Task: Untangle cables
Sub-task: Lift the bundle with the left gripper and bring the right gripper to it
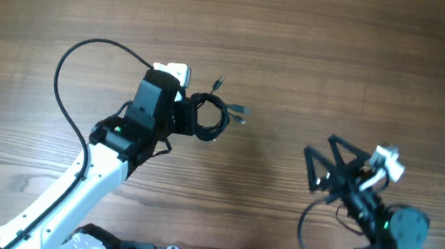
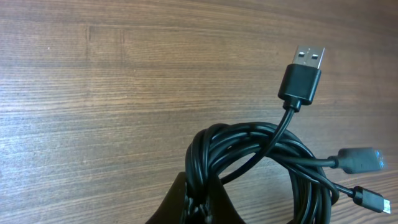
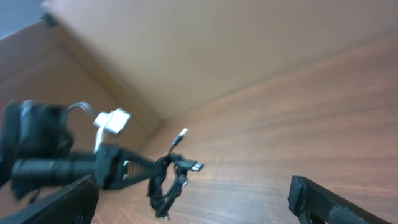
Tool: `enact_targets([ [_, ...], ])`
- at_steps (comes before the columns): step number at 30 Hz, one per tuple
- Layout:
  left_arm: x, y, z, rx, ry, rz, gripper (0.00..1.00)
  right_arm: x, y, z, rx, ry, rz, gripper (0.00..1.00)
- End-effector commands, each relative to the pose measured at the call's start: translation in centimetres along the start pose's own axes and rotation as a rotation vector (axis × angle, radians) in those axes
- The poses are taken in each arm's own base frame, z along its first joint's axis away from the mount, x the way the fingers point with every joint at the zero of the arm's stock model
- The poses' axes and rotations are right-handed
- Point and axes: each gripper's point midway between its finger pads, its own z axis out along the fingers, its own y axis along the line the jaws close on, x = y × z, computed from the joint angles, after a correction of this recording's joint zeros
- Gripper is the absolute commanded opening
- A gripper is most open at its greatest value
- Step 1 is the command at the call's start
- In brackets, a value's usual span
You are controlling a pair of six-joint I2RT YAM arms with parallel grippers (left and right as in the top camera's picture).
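Note:
The cables (image 1: pixel 209 116) are a small coil of thin black cords with plug ends sticking out to the right. My left gripper (image 1: pixel 183 115) is shut on the coil's left side. In the left wrist view the coil (image 2: pixel 249 162) runs between the jaws (image 2: pixel 202 205), with a USB plug (image 2: pixel 303 73) standing up and two smaller plugs at right. The right wrist view shows the coil (image 3: pixel 168 183) hanging off the table from the left gripper. My right gripper (image 1: pixel 326 164) is open and empty, well to the right of the coil.
The wooden table (image 1: pixel 342 54) spreads all around. A thicker black robot wire (image 1: pixel 71 72) loops left of the left arm. A white part (image 1: pixel 173 73) sits on the left wrist. The arm bases stand along the front edge.

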Motion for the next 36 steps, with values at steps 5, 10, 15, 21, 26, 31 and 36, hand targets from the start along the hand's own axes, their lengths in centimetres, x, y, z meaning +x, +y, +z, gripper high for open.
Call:
enact_targets([
  [5,-2.1,-1.2,-0.6,0.047,-0.071,-0.08,0.04,-3.5,1.9,5.6,-0.04,0.299,0.31,1.0],
  [10,-3.2,-1.0,-0.7,0.031,-0.118,-0.087,0.04,-3.2,0.4,8.9,-0.109,0.385,0.609,0.85],
  [15,-4.2,1.3,-1.1,-0.085,-0.195,-0.271,0.04,1.8,0.9,12.4,-0.116,0.514,0.749,1.0],
  [21,-4.3,1.5,-1.1,-0.081,-0.209,-0.432,0.04,7.7,2.2,16.0,0.111,0.42,0.688,0.99],
  [26,-2.1,-1.6,-0.7,-0.022,-0.125,-0.321,0.04,8.0,1.9,16.9,0.233,0.262,0.613,0.99],
  [31,-0.2,-5.0,-0.7,0.032,-0.081,-0.082,0.04,7.7,2.1,17.0,0.219,0.25,0.606,0.88],
  [36,1.3,-6.7,-0.8,0.057,-0.049,0.145,0.04,7.6,2.2,17.1,0.214,0.251,0.607,0.64],
])
